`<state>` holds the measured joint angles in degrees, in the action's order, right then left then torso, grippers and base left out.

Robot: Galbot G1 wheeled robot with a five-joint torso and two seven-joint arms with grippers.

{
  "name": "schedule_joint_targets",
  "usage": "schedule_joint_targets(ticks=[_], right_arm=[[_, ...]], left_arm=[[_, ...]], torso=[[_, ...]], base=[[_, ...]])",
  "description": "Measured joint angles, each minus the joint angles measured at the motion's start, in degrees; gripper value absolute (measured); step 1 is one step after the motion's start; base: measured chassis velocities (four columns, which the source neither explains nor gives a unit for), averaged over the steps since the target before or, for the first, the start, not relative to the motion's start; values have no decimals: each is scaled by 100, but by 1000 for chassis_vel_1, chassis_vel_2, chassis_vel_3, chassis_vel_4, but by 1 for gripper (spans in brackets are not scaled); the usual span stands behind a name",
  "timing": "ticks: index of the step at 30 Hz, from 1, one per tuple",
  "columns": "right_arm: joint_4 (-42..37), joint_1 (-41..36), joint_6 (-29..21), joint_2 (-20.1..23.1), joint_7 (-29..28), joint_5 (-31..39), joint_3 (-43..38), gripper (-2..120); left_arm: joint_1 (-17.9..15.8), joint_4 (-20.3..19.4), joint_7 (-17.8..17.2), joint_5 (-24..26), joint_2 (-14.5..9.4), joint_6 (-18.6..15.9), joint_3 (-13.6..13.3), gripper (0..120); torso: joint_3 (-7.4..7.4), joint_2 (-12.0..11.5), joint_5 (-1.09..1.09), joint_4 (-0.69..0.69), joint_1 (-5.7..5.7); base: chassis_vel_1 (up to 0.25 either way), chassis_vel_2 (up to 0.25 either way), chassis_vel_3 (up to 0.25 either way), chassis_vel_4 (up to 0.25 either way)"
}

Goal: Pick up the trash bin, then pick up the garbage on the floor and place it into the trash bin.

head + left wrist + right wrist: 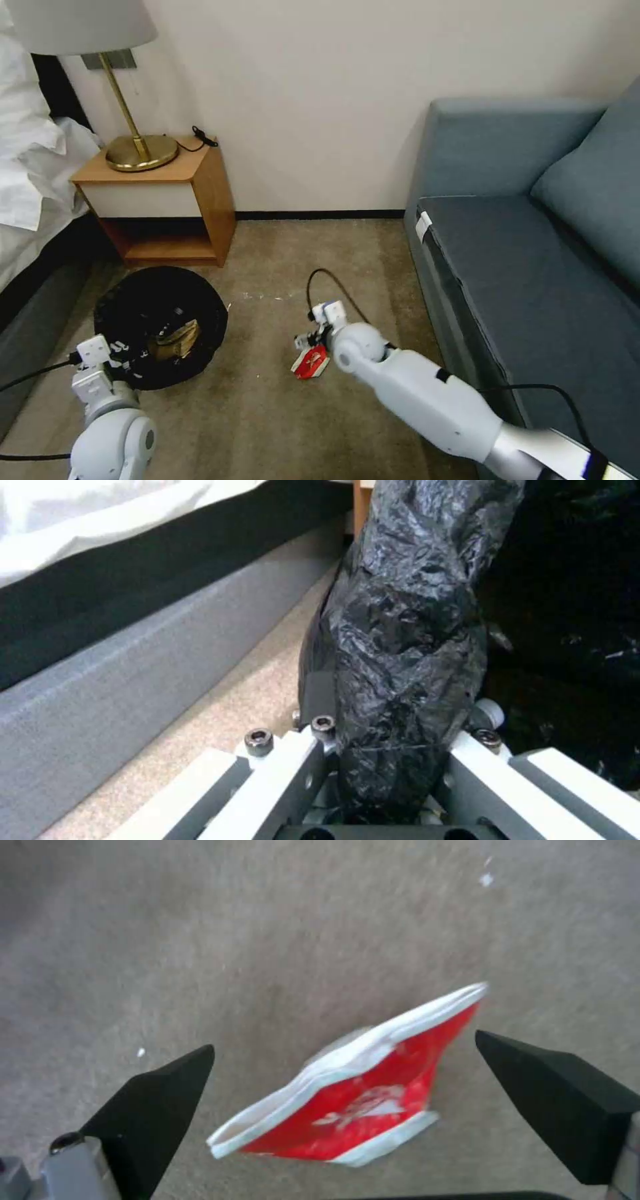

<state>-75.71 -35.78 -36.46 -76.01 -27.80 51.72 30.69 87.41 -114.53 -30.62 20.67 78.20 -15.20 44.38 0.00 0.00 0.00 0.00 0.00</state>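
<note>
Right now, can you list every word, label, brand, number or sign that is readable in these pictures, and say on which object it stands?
No text can be read.
Red-and-white packet, on the carpet between the fingers of the open right gripper: white print on the red face, too blurred to read.
Trash bin, its bag-covered rim clamped by the left gripper: no lettering visible.
Sofa: white tag, blank from here.

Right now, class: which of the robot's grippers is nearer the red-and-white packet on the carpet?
Right. The right gripper hangs over the red-and-white packet, open fingers either side. The left gripper is off beside it, clamped on the trash bin rim.
</note>
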Motion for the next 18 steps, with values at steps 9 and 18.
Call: schedule_joint_targets(ticks=[9, 18], right_arm=[[873, 82, 12, -503, -33, -74, -39, 100], [1269, -23, 55, -458, 369, -573, -334, 87]], left_arm=[[-29, 9, 0, -4, 39, 13, -17, 2], [-53, -60, 0, -28, 45, 18, -43, 2]], torso=[[0, 0, 0, 1, 0], [0, 0, 0, -1, 0]], base=[[0, 0, 0, 0], [0, 0, 0, 0]])
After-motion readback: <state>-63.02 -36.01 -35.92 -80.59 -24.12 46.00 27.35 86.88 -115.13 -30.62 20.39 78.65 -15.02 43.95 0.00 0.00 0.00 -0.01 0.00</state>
